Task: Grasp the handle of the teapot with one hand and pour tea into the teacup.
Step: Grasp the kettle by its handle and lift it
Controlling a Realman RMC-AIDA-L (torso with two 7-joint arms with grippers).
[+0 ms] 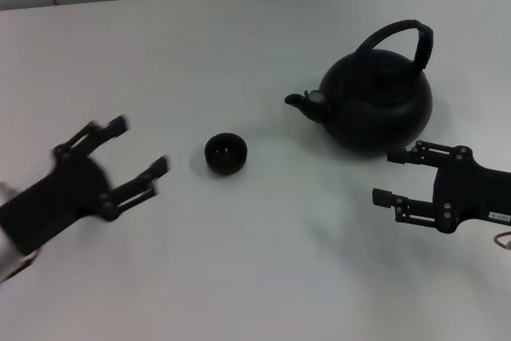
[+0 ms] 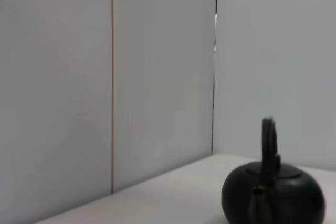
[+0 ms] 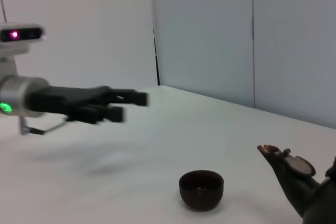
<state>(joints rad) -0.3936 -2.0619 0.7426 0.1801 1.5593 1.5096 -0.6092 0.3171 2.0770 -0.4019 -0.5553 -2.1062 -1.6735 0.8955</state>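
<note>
Both end effectors sit closest to you, low in the head view, neither touching anything. Teapot (image 1: 377,101) stands upright on the white counter (image 1: 263,261), far right side, lid on. Its handle (image 1: 399,41) arches over the top, free, nothing gripping it. Spout (image 1: 307,104) points toward the robot's left, at the teacup (image 1: 226,153). Teacup sits upright near the counter's middle, well apart from the spout; you can see it's dark inside, contents not discernible.

Right end effector (image 1: 391,175) hovers just in front of the teapot's body, fingers spread wide, pointing left, not in contact with pot or handle.

Left end effector (image 1: 142,147) is on the far side of the cup from the pot, near but clear of the teacup, fingers wide apart, pointing toward the cup. Right wrist view shows it held above the counter surface.

Left wrist view shows the teapot with wall panels (image 2: 110,77) behind.
</note>
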